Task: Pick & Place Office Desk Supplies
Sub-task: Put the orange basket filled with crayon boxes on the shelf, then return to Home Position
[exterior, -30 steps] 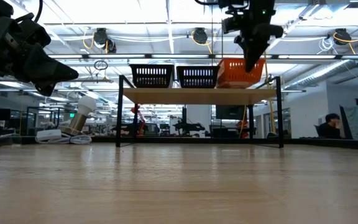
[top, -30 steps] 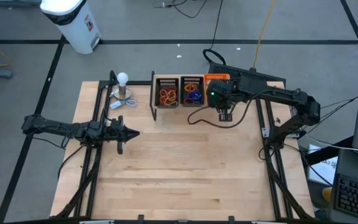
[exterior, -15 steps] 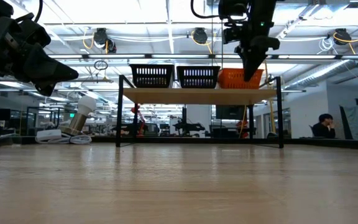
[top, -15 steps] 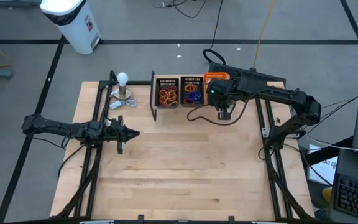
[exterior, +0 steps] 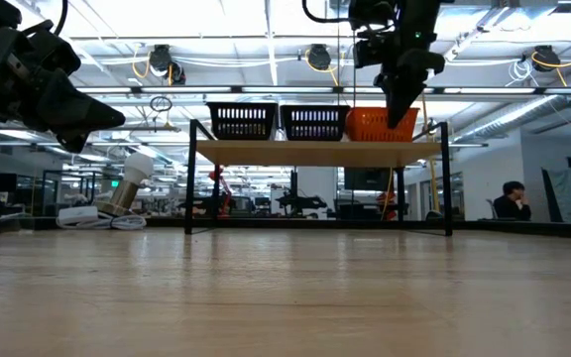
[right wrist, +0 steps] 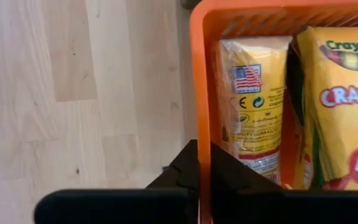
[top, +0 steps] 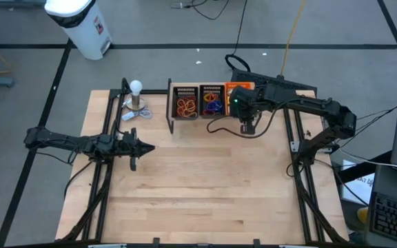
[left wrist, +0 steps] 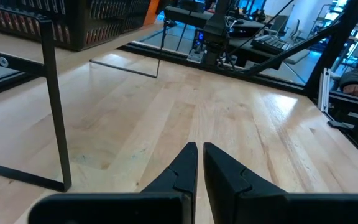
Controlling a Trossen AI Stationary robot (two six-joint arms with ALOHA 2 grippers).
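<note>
While its fingers are pressed together on the bin's rim, the right gripper (top: 247, 127) hangs over the near rim of the orange bin (right wrist: 199, 74), so the step looks like setting the bin down on the shelf. Next it should part its fingers to let go of the rim and draw away. Only the right wrist view shows the 2 packets; the high view alone shows rubber bands (top: 185, 105) in the mesh bin beyond. The left gripper (top: 148, 147), also closed, waits well apart.
</note>
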